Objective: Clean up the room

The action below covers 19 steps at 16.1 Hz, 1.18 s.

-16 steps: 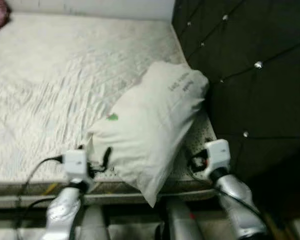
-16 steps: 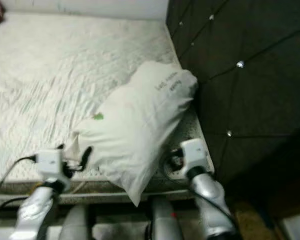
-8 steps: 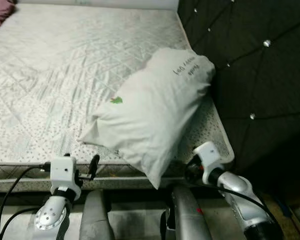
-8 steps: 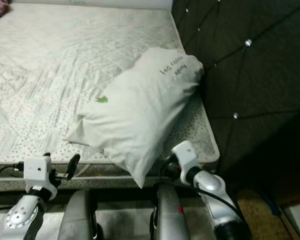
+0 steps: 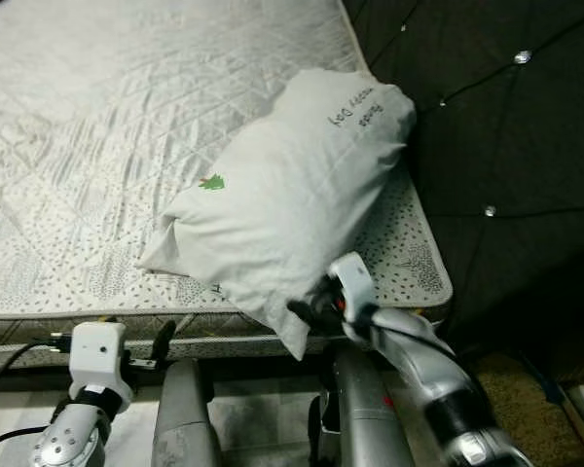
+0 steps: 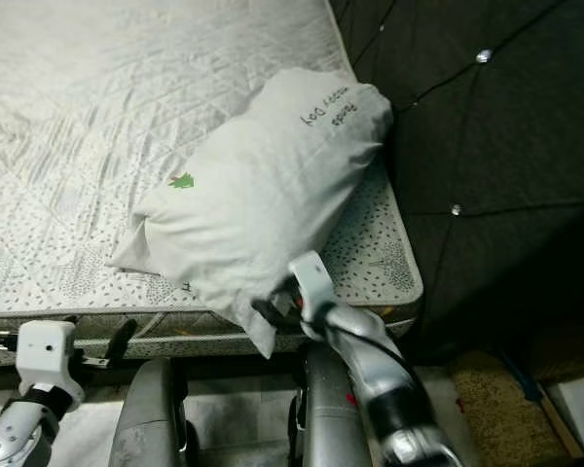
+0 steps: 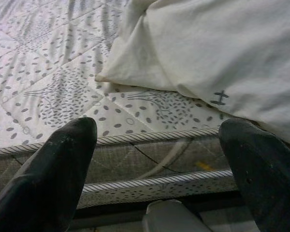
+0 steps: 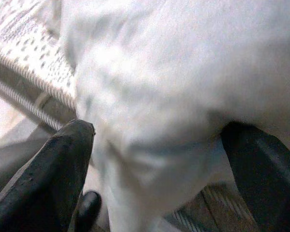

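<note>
A white pillow (image 5: 292, 195) with a small green mark lies askew on the quilted mattress (image 5: 78, 126), its top end against the dark headboard and its lower corner hanging over the near bed edge. My right gripper (image 5: 307, 309) is open at that lower corner. In the right wrist view the pillow (image 8: 183, 63) bulges between the two black fingers (image 8: 58, 169). My left gripper (image 7: 159, 130) is open too, low in front of the mattress side, apart from the pillow (image 7: 217, 53).
A dark tufted headboard (image 5: 506, 126) with shiny studs rises on the right of the bed. The mattress's corded edge (image 7: 135, 140) runs just ahead of my left fingers. My silver legs (image 5: 180, 418) stand against the bed frame. A brownish rug (image 5: 526, 389) lies at lower right.
My right gripper has swung left from beside the pillow to its overhanging lower corner. My left arm has dropped lower, away from the pillow. The camera has tilted down a little.
</note>
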Tool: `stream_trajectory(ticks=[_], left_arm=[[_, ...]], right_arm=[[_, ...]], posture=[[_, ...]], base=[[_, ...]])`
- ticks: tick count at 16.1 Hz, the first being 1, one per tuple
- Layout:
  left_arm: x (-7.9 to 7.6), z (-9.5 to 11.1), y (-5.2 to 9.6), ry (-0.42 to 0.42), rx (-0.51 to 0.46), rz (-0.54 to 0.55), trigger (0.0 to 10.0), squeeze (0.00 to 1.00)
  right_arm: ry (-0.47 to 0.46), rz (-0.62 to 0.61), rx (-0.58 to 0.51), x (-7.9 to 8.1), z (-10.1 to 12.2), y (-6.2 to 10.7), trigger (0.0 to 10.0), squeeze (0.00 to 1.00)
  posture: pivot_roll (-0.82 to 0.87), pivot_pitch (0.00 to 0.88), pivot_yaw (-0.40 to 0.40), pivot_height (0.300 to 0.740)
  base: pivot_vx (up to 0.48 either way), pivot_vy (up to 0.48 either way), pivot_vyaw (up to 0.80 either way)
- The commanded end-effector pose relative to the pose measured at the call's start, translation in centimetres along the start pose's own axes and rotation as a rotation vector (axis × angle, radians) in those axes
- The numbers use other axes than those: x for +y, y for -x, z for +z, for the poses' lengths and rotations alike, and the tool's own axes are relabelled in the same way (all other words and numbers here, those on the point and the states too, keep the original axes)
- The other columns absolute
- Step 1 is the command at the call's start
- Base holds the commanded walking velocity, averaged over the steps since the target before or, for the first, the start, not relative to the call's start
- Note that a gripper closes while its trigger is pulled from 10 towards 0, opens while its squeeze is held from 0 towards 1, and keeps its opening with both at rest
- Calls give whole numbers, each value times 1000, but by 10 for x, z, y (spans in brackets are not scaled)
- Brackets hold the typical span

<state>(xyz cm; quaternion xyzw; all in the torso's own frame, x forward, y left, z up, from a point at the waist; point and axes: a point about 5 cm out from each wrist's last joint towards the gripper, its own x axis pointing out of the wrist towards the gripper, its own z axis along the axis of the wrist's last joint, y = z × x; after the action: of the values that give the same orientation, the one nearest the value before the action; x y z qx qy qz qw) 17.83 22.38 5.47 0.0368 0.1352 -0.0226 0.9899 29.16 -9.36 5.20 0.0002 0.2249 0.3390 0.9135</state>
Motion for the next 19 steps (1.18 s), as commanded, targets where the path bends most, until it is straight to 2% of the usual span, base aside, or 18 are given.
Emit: stream_trajectory(ticks=[1,3,4,6,9,10,12,15,17,19], left_arm=[[4,0,3,-16,10,5,10000,0],[11,0,5,-27,10,25,10000,0],[18,-3,6,-34,12,44,10000,0],[21,-1,7,-43,6,54,10000,0],[22,1,8,-42,1,61,10000,0],[23,3,7,-36,-5,67,10000,0],[17,11,5,1,-41,18,10000,0],[0,26,-2,30,-87,-88,10000,0],[-13,35,-6,-6,-109,-183,10000,0],[-16,37,-7,-1,-106,-199,10000,0]], right_arm=[[-31,-37,1,-5,1,0,10000,0],[-62,-135,-56,-7,21,-13,10000,0],[-143,-150,-110,-3,34,-20,0,0],[-218,-171,-124,0,42,-25,0,0],[-276,-191,-102,3,35,-26,0,0],[-323,-225,-95,1,31,-25,0,0],[-348,-307,-92,-8,24,-20,0,0],[-353,-389,-104,-22,23,-14,0,0],[-340,-433,-131,-34,31,-11,0,0],[-336,-474,-151,-44,36,-7,0,0]], posture=[[157,191,-56,581],[167,202,-60,581],[173,204,-60,581],[173,208,-66,581],[162,212,-73,581],[150,211,-71,581],[148,205,-73,581],[140,185,-79,581],[136,180,-83,581],[133,171,-85,581]], base=[[0,0,0],[0,0,0],[0,0,0],[0,0,0],[0,0,0],[0,0,0],[0,0,0],[0,0,0],[0,0,0],[0,0,0]])
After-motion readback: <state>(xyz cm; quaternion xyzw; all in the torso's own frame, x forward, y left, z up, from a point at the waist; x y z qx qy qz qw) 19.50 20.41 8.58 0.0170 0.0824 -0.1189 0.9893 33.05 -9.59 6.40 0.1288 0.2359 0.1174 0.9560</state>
